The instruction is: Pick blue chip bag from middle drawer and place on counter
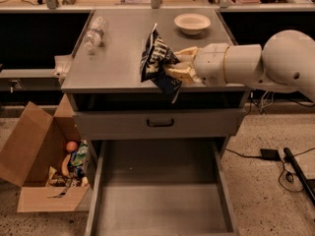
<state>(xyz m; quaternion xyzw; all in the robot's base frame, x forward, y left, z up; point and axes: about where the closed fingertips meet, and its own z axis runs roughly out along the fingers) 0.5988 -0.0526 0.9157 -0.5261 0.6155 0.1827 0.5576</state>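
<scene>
My gripper (173, 66) is shut on the blue chip bag (156, 60), a dark navy crinkly bag with white lettering. It holds the bag upright just above the front edge of the grey counter (118, 58), near its middle. My white arm reaches in from the right. The middle drawer (160, 200) stands pulled out below, its flat grey floor bare.
A white bowl (192, 22) sits at the counter's back right and a clear plastic bottle (94, 32) lies at its back left. A closed drawer front with a black handle (160, 123) is under the counter. An open cardboard box (44, 161) with items stands on the floor at left.
</scene>
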